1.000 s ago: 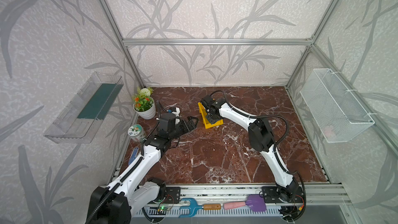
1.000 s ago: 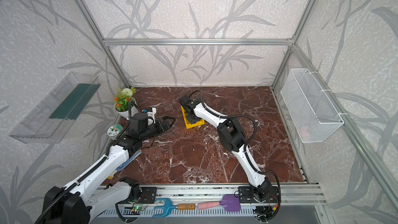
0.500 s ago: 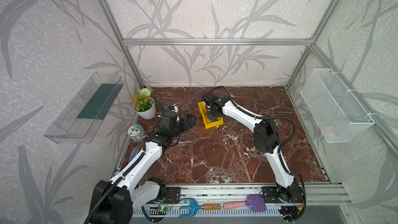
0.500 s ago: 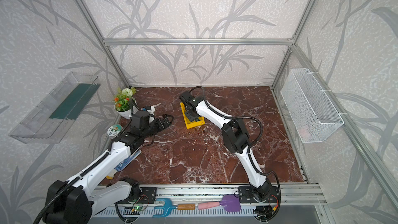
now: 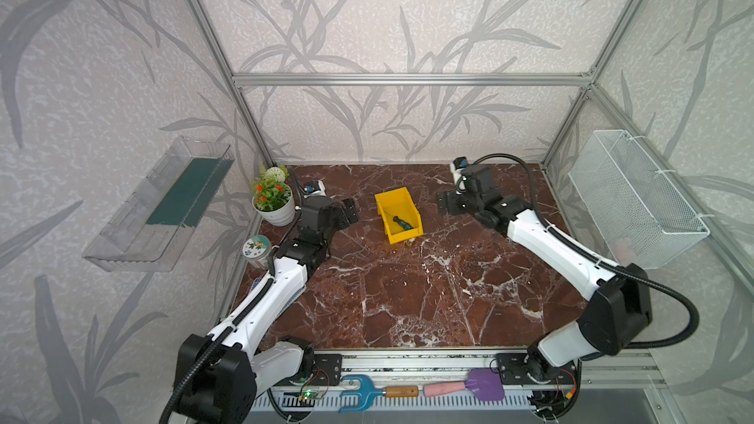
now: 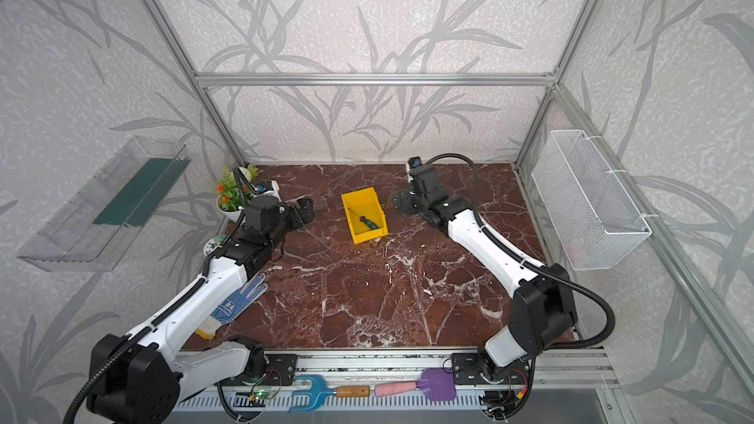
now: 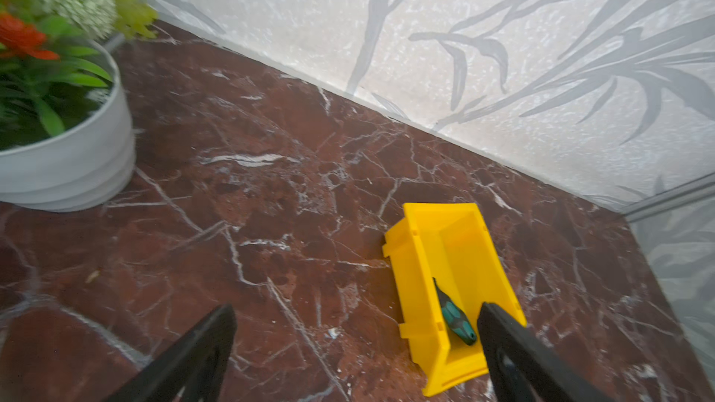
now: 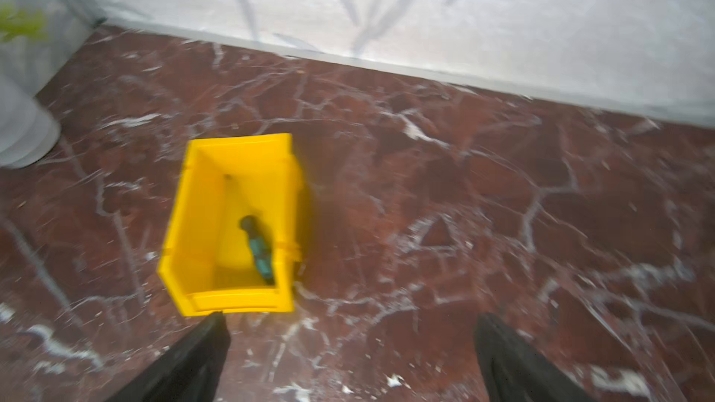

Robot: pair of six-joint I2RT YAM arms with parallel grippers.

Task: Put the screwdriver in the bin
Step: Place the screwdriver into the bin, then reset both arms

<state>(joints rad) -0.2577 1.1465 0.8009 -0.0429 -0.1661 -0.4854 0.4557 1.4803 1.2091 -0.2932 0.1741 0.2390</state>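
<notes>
Left jaws and right jaws both stand wide apart, gripping nothing. Each wrist view shows two black fingers (image 7: 185, 353) (image 8: 182, 361) spread over bare stone. Everything rests on a red-brown marble bench (image 5: 408, 299), where the white-and-black left arm (image 5: 277, 295) and right arm (image 5: 546, 242) stretch in from the near rail. A white wire mesh basket (image 5: 628, 201) hangs on the right wall, and a clear plastic tray (image 5: 155, 214) on the left wall. Between the two pairs of jaws, touching neither, sits the small bright yellow plastic bin (image 5: 404, 237). A white pot of artificial flowers (image 5: 279, 216) stands near the left jaws. Along the near rail lie a purple trowel with a pink handle (image 5: 469, 386) and a blue hand fork with a wooden handle (image 5: 402, 392). The stubby screwdriver with a green-and-black handle (image 5: 402, 223) lies on the bin's floor beside one side wall, its handle toward the low front lip.
</notes>
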